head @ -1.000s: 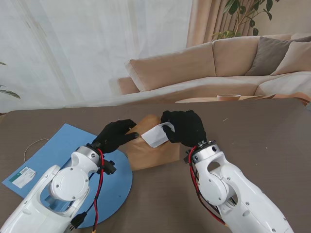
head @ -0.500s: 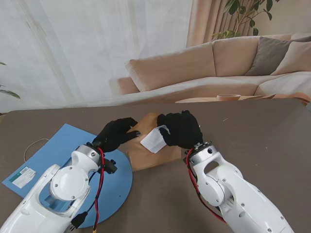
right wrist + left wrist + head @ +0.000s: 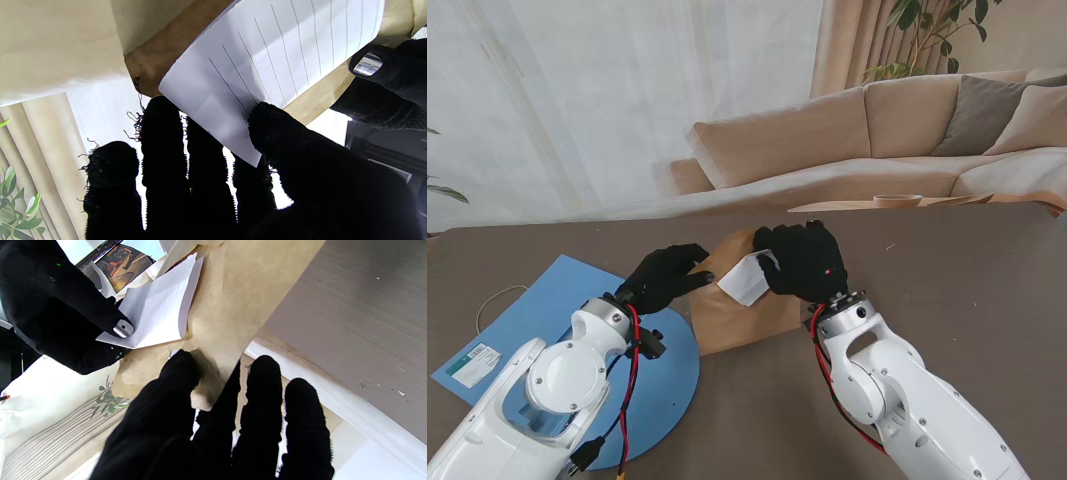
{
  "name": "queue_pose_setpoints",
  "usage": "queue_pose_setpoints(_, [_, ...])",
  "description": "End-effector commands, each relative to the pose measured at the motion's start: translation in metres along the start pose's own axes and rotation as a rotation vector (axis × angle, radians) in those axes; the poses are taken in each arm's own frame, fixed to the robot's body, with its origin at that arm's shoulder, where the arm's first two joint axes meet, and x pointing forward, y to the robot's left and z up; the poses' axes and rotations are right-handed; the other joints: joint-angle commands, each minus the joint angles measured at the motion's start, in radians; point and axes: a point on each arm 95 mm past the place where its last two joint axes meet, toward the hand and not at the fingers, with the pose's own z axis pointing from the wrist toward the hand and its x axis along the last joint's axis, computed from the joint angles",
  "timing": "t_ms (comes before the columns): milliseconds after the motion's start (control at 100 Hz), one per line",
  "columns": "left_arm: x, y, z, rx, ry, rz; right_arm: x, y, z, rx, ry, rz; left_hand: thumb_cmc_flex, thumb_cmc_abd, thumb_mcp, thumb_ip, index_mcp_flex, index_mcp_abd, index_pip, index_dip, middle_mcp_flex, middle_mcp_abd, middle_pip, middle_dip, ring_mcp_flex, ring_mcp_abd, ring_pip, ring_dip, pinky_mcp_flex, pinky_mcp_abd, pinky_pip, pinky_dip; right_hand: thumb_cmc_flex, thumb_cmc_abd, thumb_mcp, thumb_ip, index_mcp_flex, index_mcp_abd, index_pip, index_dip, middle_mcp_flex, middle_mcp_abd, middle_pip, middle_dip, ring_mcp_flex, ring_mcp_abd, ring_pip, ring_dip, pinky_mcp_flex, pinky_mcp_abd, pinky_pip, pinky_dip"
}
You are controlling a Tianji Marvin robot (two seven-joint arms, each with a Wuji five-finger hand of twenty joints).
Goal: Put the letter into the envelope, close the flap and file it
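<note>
A beige sofa and pale curtains sit behind the dark worktop (image 3: 947, 280), where a blue folder (image 3: 557, 300) lies on the left, partly under the left arm. The brown envelope (image 3: 747, 320) is held up off the worktop between the two black-gloved hands. The right robot hand (image 3: 805, 262) is pinching the folded white letter (image 3: 745, 278) between thumb and fingers; the lined sheet shows clearly in the right wrist view, thumb pressed on its near corner. The left robot hand (image 3: 665, 278) is partly closed on the envelope's edge, its thumb and fingers (image 3: 180, 373) gripping the paper, apparently to hold it steady.

Compared with half a second ago, the right hand has drawn back a little toward the far side and the letter has tilted up again, roughly where it was a second ago. So the sheet has dipped toward the opening and come away without going in. I'd judge the insertion is not yet done: the letter's leading edge lies over the envelope, not inside it, and the flap and filing are still to come.
</note>
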Motion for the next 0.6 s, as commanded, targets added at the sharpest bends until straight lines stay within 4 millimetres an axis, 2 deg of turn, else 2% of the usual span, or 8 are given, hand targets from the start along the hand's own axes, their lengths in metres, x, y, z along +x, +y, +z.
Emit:
queue_pose_setpoints(0, [0.0036,0.0016,-0.0022,-0.018,0.003,-0.012,0.0024,-0.0034,-0.0013,0.011,0.002,-0.003,0.065,0.024,0.081,0.025,0.046,-0.06,0.134,0.068,0.013,0.007,0.033,-0.006,0.018,-0.01,0.035,0.027,0.002,0.013,0.034,0.005,0.004,-0.002,0.017,-0.011,-0.001,-0.018,0.017,0.023,-0.006,-0.012,0.02,0.012,0.008,-0.022,0.018,0.018,0.0,0.007,0.032,0.018])
queue_pose_setpoints(590, [0.0099,-0.0065,-0.0055,-0.026,-0.011,-0.075,0.0041,-0.011,-0.0063,-0.016,0.057,-0.097,0.065,0.029,0.086,0.023,0.024,-0.047,0.149,0.072,0.013,-0.012,0.047,-0.004,0.028,-0.009,0.04,0.031,0.012,0.02,0.04,0.008,-0.011,-0.013,0.031,-0.013,-0.004,-0.041,0.021,0.022,-0.005,-0.028,0.016,0.01,0.003,-0.03,0.009,0.017,0.0,-0.004,0.034,0.02])
